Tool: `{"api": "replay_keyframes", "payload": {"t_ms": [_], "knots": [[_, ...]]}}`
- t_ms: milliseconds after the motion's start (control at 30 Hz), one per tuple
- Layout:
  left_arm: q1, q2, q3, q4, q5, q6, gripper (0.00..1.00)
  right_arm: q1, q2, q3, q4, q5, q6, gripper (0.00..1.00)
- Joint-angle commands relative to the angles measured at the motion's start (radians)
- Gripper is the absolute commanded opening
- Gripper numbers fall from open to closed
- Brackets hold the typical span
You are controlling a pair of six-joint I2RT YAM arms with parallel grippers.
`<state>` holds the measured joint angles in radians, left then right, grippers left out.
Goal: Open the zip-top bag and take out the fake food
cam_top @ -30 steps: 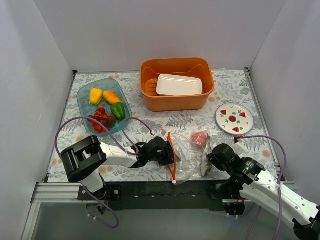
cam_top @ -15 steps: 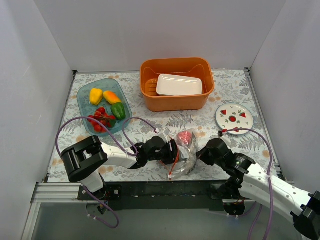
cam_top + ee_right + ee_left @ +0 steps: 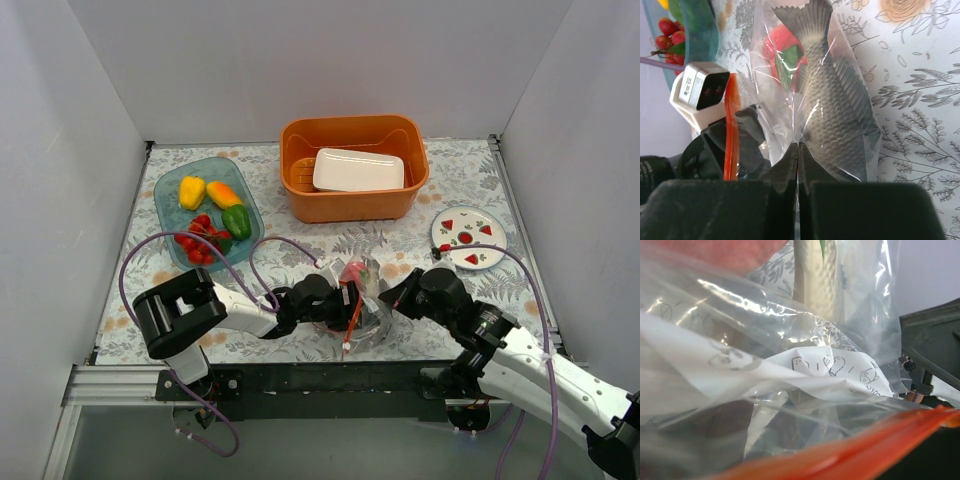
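Note:
The zip-top bag (image 3: 368, 305) lies crumpled between my two grippers at the near edge, its orange-red zip strip (image 3: 351, 316) on the left. My right gripper (image 3: 401, 300) is shut on a fold of the bag's plastic (image 3: 798, 144). Inside the bag are a grey toy fish (image 3: 840, 110) and a pinkish-red piece (image 3: 780, 42) with green on it. My left gripper (image 3: 337, 300) is at the bag's mouth. Its wrist view shows mostly bag plastic (image 3: 790, 365) and the zip strip (image 3: 850, 455), with its fingers hidden. Peppers (image 3: 223, 194) and cherry tomatoes (image 3: 200, 240) lie in the teal tray.
The teal tray (image 3: 168, 205) stands at the far left. An orange basket (image 3: 355, 206) holding a white container (image 3: 358, 170) stands at the back middle. A white plate (image 3: 492, 250) with red triangles is at the right. Purple cables loop near the left arm.
My right gripper has moved left and away from the near edge with the bag's plastic. The bag has bunched up against my left gripper, and the pinkish-red piece shifted left.

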<state>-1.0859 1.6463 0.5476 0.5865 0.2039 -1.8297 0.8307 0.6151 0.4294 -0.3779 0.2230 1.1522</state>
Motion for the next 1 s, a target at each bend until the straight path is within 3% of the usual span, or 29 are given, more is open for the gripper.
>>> {"api": "replay_keyframes", "payload": {"t_ms": [0, 67, 167, 200, 300, 333, 433, 533, 700, 833, 900, 967], "knots": [[-0.003, 0.006, 0.0, 0.042, 0.017, 0.012, 0.66, -0.002, 0.003, 0.042, 0.108, -0.109, -0.014, 0.01], [-0.003, 0.0, -0.015, 0.065, 0.017, 0.009, 0.67, 0.002, 0.015, 0.063, 0.094, -0.135, -0.02, 0.01], [-0.003, -0.031, -0.055, 0.09, -0.011, -0.006, 0.66, 0.001, 0.017, 0.114, -0.031, -0.049, -0.066, 0.01], [-0.003, -0.04, -0.064, 0.084, -0.036, -0.009, 0.59, 0.001, 0.017, 0.126, -0.062, -0.024, -0.086, 0.01], [-0.003, -0.063, -0.098, 0.03, -0.076, -0.036, 0.4, 0.001, 0.046, 0.198, -0.207, 0.064, -0.16, 0.17], [-0.005, -0.063, -0.103, 0.004, -0.087, -0.042, 0.29, -0.001, 0.063, 0.218, -0.234, 0.087, -0.172, 0.29], [-0.003, -0.059, -0.116, -0.007, -0.092, -0.057, 0.24, 0.001, 0.096, 0.229, -0.251, 0.085, -0.239, 0.47], [-0.003, -0.071, -0.14, 0.004, -0.106, -0.083, 0.22, 0.002, 0.164, 0.233, -0.274, 0.038, -0.304, 0.55], [-0.005, -0.079, -0.127, -0.06, -0.129, -0.091, 0.09, 0.002, 0.193, 0.157, -0.273, 0.059, -0.325, 0.62], [-0.003, -0.068, -0.126, -0.111, -0.147, -0.115, 0.0, 0.002, 0.218, 0.114, -0.202, -0.008, -0.358, 0.64], [-0.003, -0.063, -0.124, -0.128, -0.155, -0.123, 0.0, 0.008, 0.242, 0.105, -0.173, -0.04, -0.364, 0.61], [-0.003, -0.063, -0.124, -0.145, -0.167, -0.135, 0.0, 0.01, 0.252, 0.111, -0.15, -0.082, -0.382, 0.51]]}}
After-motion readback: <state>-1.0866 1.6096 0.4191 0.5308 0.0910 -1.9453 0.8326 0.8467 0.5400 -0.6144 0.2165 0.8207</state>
